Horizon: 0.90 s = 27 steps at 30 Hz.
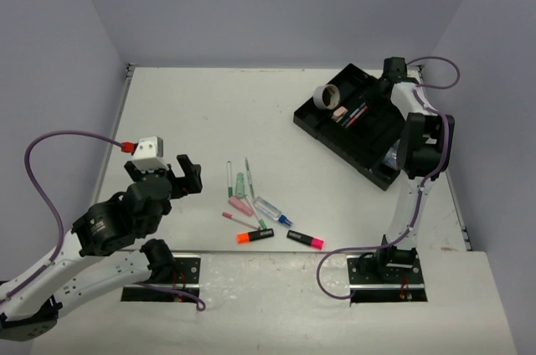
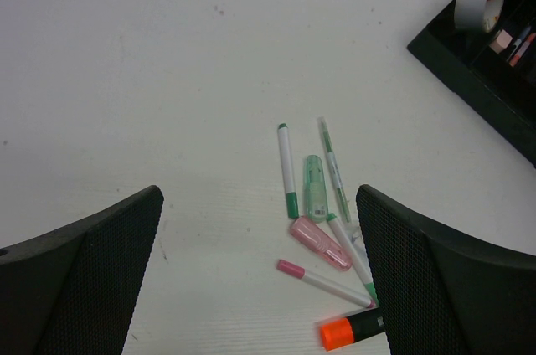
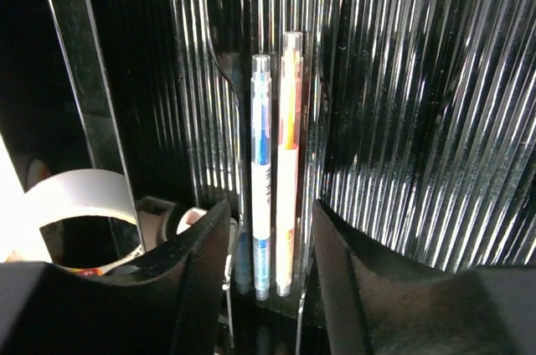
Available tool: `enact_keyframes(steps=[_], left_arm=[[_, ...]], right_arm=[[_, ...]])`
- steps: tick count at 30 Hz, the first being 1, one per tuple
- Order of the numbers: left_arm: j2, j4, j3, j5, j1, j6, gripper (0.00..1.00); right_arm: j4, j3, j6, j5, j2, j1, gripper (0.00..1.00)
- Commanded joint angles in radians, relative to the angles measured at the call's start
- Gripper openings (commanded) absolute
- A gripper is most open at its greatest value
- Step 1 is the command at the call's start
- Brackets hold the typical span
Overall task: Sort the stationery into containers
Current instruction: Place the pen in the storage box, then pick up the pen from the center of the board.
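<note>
Loose stationery lies mid-table: a white-and-green pen, a green case, a pink eraser, a pink-capped pen, an orange-ended highlighter and a pink-ended highlighter. My left gripper hovers to their left, open and holding nothing. The black compartment tray sits at the far right. My right gripper is down inside it, jaws apart on either side of a blue pen and an orange pen that lie side by side on the ribbed floor.
A grey tape ring stands in the tray's far-left corner, next to small pink items. A clear blue-tipped piece lies among the loose pens. Grey walls enclose the table on three sides.
</note>
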Motion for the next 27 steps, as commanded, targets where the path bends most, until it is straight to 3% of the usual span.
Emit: enact_keyframes(steps=[1, 6, 9, 15, 17, 20, 27], left_arm=[[-0.005, 0.025, 0.000, -0.017, 0.001, 0.000, 1.00], [-0.007, 0.026, 0.001, -0.019, 0.001, 0.000, 1.00], [-0.008, 0.019, 0.002, -0.029, 0.000, -0.007, 1.00], [-0.042, -0.020, 0.017, -0.073, 0.002, -0.055, 1.00], [-0.066, -0.042, 0.018, -0.091, 0.002, -0.076, 1.00], [-0.100, -0.048, 0.017, -0.103, 0.002, -0.090, 1.00], [-0.120, -0.048, 0.015, -0.101, 0.002, -0.092, 1.00]], right_arm=[[0.001, -0.005, -0.008, -0.009, -0.073, 0.005, 0.47], [0.026, -0.051, -0.047, 0.012, -0.233, 0.056, 0.45], [0.052, -0.110, -0.120, 0.044, -0.381, 0.181, 0.44], [0.073, -0.288, -0.178, 0.170, -0.515, 0.504, 0.38], [0.082, -0.316, -0.168, 0.212, -0.495, 0.677, 0.37], [0.044, -0.262, -0.146, 0.244, -0.413, 0.805, 0.36], [-0.066, -0.080, -0.117, 0.292, -0.151, 0.975, 0.34]])
